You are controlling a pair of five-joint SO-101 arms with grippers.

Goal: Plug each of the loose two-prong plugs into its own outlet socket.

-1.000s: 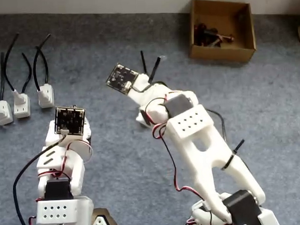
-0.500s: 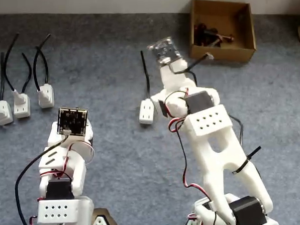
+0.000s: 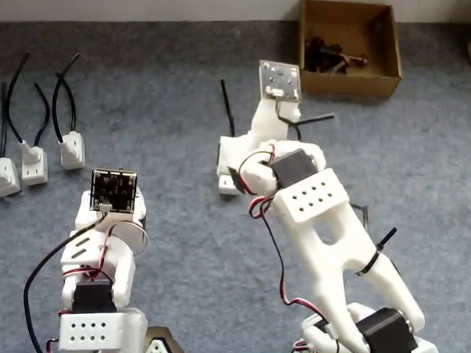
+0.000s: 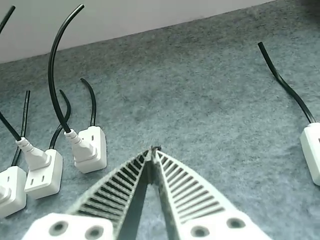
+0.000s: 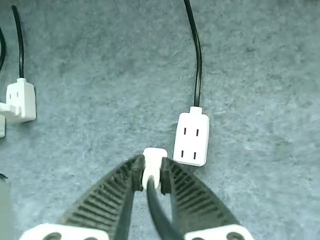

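While the right hand is clamping the likely light, rigid plug by its body just beside the loose socket, the left hand is sitting shut and empty.

Seen from above, the right arm covers most of the outlet socket beneath it. The right pincer, clamped on the white plug, hides its prongs. The frame edge cuts off 1 plugged socket. The box holds dark contents, possibly parts, too small to tell.
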